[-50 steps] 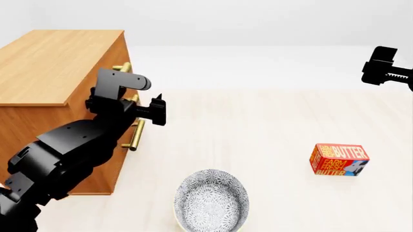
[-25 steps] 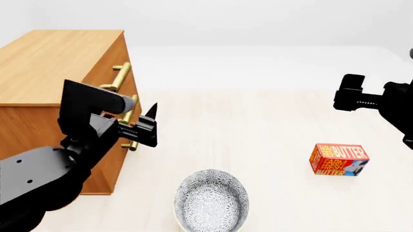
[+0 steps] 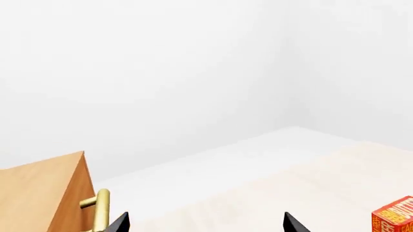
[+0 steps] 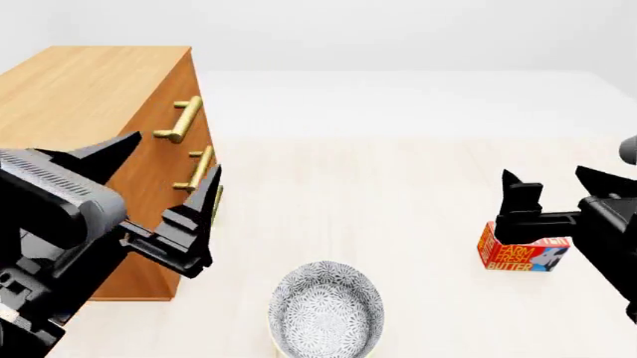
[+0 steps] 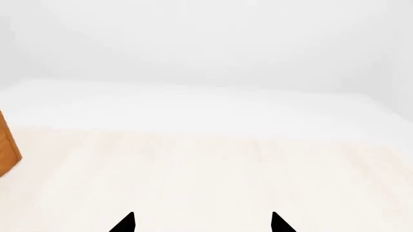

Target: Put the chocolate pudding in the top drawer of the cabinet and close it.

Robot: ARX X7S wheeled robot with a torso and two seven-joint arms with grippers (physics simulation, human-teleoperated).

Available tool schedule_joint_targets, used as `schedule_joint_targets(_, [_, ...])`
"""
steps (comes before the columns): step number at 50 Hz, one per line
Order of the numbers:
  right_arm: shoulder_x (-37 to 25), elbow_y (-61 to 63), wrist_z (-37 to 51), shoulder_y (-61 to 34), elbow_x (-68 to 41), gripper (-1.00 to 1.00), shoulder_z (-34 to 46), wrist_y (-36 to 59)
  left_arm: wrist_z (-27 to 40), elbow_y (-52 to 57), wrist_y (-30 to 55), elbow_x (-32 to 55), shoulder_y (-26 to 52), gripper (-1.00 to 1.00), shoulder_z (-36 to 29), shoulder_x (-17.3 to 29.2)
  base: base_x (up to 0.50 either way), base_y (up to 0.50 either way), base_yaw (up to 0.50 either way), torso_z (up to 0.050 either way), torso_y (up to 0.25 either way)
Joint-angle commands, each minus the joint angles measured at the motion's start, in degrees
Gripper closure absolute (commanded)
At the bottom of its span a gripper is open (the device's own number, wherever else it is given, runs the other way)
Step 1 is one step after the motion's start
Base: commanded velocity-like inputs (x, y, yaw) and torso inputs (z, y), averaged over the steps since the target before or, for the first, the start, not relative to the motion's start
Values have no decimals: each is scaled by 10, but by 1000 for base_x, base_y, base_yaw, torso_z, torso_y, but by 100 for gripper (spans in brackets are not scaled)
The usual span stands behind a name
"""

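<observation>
The chocolate pudding is out of view in every frame. The cabinet (image 4: 89, 97) stands at the left, and its corner also shows in the left wrist view as the cabinet (image 3: 38, 203). The top drawer (image 4: 177, 88) sits flush with the front, its brass handle (image 4: 179, 119) free. My left gripper (image 4: 177, 155) hangs open in front of the drawer fronts, holding nothing; in its wrist view the left gripper (image 3: 205, 223) has its tips wide apart. My right gripper (image 4: 544, 176) is open and empty just above an orange-red butter box (image 4: 523, 255). The right gripper (image 5: 202, 221) faces bare floor.
A patterned grey-white bowl (image 4: 327, 309) sits at the front centre. Two lower brass handles (image 4: 197, 170) show below the top one. The butter box (image 3: 393, 220) also appears at the edge of the left wrist view. Pale wood floor spreads between cabinet and butter box.
My left arm has drawn back from the cabinet handles toward the camera, with its fingers now spread. My right gripper has come down and leftward to just above the butter box.
</observation>
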State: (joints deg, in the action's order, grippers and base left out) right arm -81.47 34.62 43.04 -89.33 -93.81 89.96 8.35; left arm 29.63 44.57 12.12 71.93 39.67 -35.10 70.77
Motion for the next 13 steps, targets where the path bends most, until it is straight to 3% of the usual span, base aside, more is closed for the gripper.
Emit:
schedule_joint_targets(1, [-84, 139, 23, 18, 63, -100, 7, -31, 6, 62, -141, -8, -95, -100, 23, 113, 0, 0, 0, 0, 0])
schedule_joint_targets(7, [-85, 195, 79, 14, 80, -100, 1, -37, 35, 71, -276, -51, -166, -100, -16, 192, 0, 0, 0, 0, 0])
schedule_joint_targets(13, [-85, 243, 141, -4, 72, -100, -19, -11, 72, 79, -297, -71, -178, -100, -26, 192, 0, 0, 0, 0, 0])
